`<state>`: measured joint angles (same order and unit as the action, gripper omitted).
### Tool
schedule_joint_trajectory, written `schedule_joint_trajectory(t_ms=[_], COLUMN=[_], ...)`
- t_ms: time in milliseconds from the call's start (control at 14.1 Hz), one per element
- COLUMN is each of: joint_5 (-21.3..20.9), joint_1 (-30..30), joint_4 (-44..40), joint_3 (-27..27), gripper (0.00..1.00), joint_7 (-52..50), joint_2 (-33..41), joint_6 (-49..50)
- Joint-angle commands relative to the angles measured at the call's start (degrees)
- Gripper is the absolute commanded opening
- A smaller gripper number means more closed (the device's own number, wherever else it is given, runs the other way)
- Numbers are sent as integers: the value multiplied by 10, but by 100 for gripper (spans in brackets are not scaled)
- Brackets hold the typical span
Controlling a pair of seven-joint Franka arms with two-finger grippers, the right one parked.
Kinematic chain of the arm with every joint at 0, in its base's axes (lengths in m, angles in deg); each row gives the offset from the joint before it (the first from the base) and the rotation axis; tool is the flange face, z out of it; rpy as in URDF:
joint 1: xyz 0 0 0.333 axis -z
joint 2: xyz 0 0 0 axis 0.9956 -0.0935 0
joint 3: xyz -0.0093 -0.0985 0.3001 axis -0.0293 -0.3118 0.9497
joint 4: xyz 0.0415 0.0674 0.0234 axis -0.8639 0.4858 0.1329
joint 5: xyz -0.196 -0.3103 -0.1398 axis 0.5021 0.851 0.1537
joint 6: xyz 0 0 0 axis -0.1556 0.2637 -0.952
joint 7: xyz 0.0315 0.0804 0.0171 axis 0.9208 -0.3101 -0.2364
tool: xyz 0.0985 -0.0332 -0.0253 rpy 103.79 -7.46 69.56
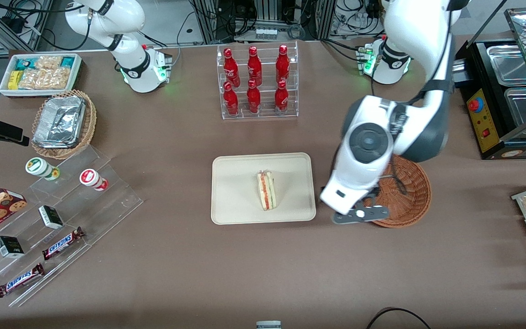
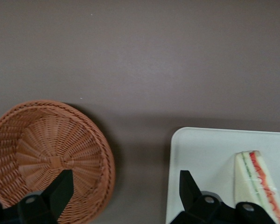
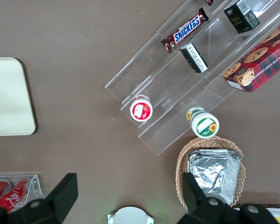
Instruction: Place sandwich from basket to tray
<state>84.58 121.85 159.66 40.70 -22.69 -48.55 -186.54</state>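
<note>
The sandwich (image 1: 266,190) lies on the cream tray (image 1: 231,205) with its striped cut edge up, while the gripper (image 2: 126,186), its fingers (image 2: 60,189) spread wide and holding nothing, hangs above the table between the tray and the wicker basket (image 1: 411,201).

Even overhead light – soft shadows, foil glare, sharp focus
</note>
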Motion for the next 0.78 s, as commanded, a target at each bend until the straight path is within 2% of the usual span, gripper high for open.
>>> schedule_joint_trajectory(t_ms=[0,425,496,567,709], joint_5=[14,14,13,5,1], joint_1=[9,-6,-66,-118,-168], joint_4=[28,34,35,38,53], joint_3=[12,17,-24,-91,-130], gripper=[100,100,100,100,100], joint_7=[26,27,27,29,43], joint_2=[27,59,70,83,104], joint_6=[7,15,19,19,20])
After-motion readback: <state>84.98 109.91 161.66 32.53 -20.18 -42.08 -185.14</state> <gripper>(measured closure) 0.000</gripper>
